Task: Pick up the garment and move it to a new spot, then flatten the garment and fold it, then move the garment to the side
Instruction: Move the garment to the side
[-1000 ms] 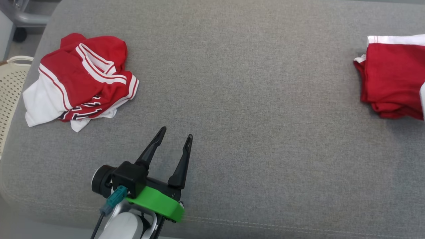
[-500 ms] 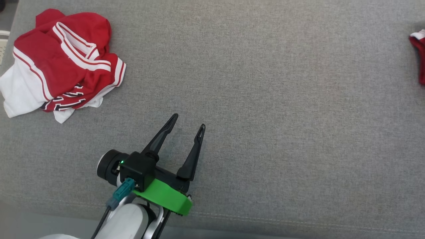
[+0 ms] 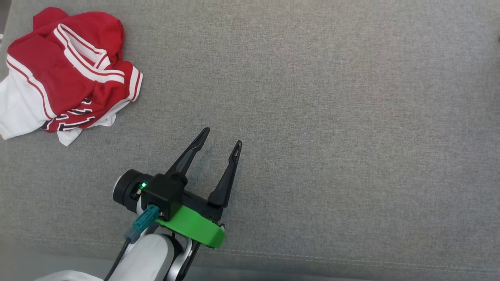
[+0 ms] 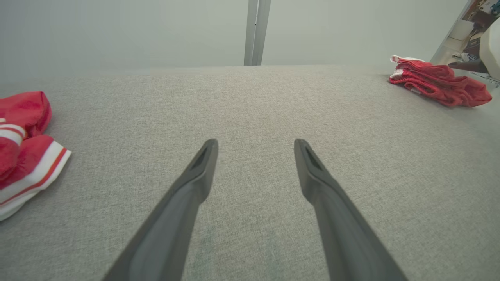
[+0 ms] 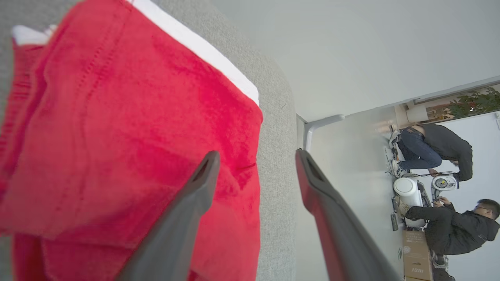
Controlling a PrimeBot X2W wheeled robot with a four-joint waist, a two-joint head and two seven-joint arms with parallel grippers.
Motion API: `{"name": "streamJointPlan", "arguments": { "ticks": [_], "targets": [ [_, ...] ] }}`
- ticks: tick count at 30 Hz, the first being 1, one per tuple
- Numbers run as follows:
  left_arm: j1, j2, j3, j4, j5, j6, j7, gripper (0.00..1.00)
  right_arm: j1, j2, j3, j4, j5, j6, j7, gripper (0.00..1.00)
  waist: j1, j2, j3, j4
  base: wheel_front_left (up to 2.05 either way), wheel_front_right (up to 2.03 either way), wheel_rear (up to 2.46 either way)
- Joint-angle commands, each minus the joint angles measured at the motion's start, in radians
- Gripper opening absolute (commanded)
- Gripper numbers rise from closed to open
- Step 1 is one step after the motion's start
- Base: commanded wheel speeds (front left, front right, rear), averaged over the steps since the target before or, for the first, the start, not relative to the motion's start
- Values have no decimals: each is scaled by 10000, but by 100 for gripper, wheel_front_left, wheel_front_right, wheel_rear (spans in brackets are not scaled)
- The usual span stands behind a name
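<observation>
A crumpled red and white garment (image 3: 66, 70) lies at the upper left of the grey cushion (image 3: 312, 117); its striped hem (image 4: 23, 156) shows at the left of the left wrist view. My left gripper (image 3: 222, 137) hovers open over bare cushion, right of and nearer than that heap, fingers (image 4: 254, 143) holding nothing. A second red garment (image 5: 117, 136), folded with a white band, lies at the cushion's right end (image 4: 437, 80). My right gripper (image 5: 256, 154) stands open just above its edge, nothing between its fingers.
The cushion's front seam (image 3: 312, 259) runs along the bottom of the head view. In the right wrist view two people (image 5: 429, 152) crouch on the floor beyond the cushion's end, beside a cardboard box (image 5: 416, 253).
The head camera has moved in closer: the crumpled garment slid toward the left edge and the folded one left the picture on the right. My left gripper stays open in nearly the same spot.
</observation>
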Motion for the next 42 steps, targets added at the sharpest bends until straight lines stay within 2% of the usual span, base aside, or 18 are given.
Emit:
{"name": "streamJointPlan", "arguments": {
  "ticks": [1,8,12,16,17,23,28,33,38,42],
  "targets": [
    [-136,0,22,73,9,55,-94,100,180,157,-159,-80,225,-22,-258,100,-1,0,-282,-77,0,0,0],
    [257,-112,121,485,-265,124,-249,100,607,890,-596,-41,1163,-22,-1297,100,-1,0,-1401,-195,0,0,0],
    [682,-230,466,856,-771,367,-295,100,918,1554,-700,189,2473,-20,-1990,100,-1,0,-2266,-271,0,0,0],
    [1226,-279,986,1188,-1249,792,-350,100,1442,2250,-438,109,3725,-19,-2469,100,-1,0,-3046,-382,0,0,0],
    [1484,-207,1382,1316,-1461,1098,-406,100,1785,2671,-55,-81,4235,-19,-2655,100,-1,0,-3420,-460,0,0,0],
    [2061,7,2164,1432,-1845,1753,-421,100,2775,3686,315,-982,5707,-19,-2959,100,-1,0,-4264,-558,0,0,0],
    [2222,274,2479,1530,-1915,1955,-400,100,3588,4284,318,-1894,6532,-19,-2957,100,-1,0,-4646,-564,0,0,0],
    [2272,516,2494,1679,-1575,2178,-448,100,4498,4686,314,-2934,6699,-19,-3210,100,-1,0,-4905,-527,0,0,0],
    [2362,724,2486,1930,-1359,1996,-567,100,5310,5182,146,-3882,6556,-19,-3324,100,-1,0,-5025,-587,0,0,0],
    [2438,903,2399,1973,-1127,1570,-649,100,5924,5609,-116,-4494,6368,-17,-3381,100,-1,0,-5079,-674,0,0,0]
  ]
}}
